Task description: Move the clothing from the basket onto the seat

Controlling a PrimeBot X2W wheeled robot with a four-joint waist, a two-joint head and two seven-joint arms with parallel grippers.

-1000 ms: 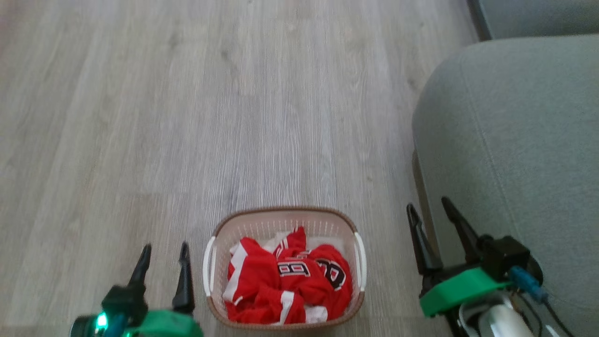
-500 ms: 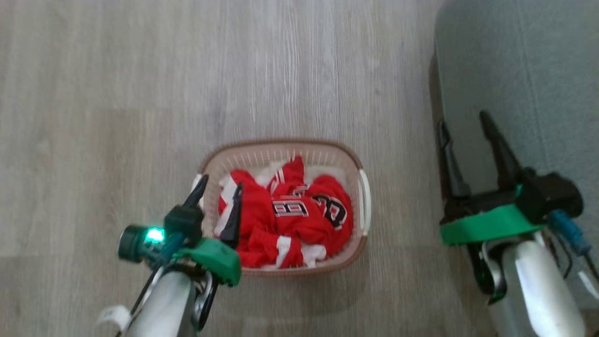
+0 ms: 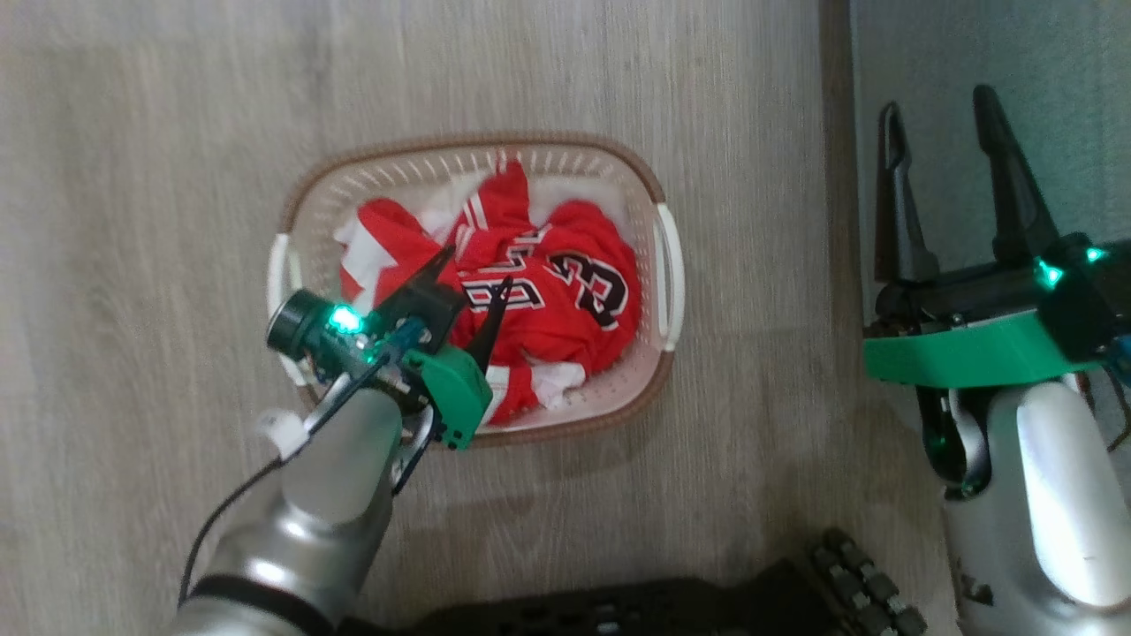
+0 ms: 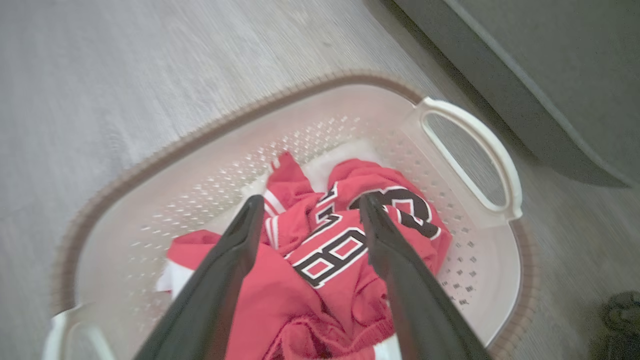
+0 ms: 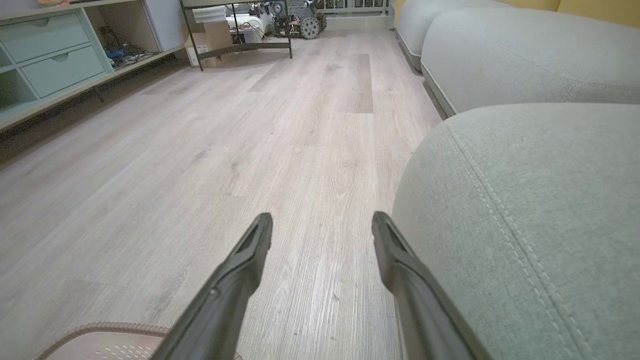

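Left gripper [image 3: 479, 265]: fingers spread with nothing between them; it hangs over the left half of the basket [image 3: 459, 146], tips aimed down and across toward the basket's right handle.
Contact: in the left wrist view the tips frame the black numerals; whether they touch the fabric I cannot tell.
Clothing [image 3: 565, 283]: one crumpled red heap, all of it inside the basket; none on the seat [image 3: 1078, 106].
Key relation: the heap lies straight ahead of and below the left fingertips; its long axis follows the basket's, handle to handle; the left arm is the nearer one by far, so the pick looks to be its job.
Right gripper [image 3: 938, 102]: fingers apart and empty; well to the right of the basket, at the seat's edge.
Seat: right of the basket, beyond a strip of floor [image 3: 132, 177].
Change: a second ago the left gripper stood outside the basket by its left handle; half a second ago it was over that rim; now it is inside over the heap; the head camera has tipped downward meanwhile, so the basket's shift in that view is no move; the heap looks undisturbed.
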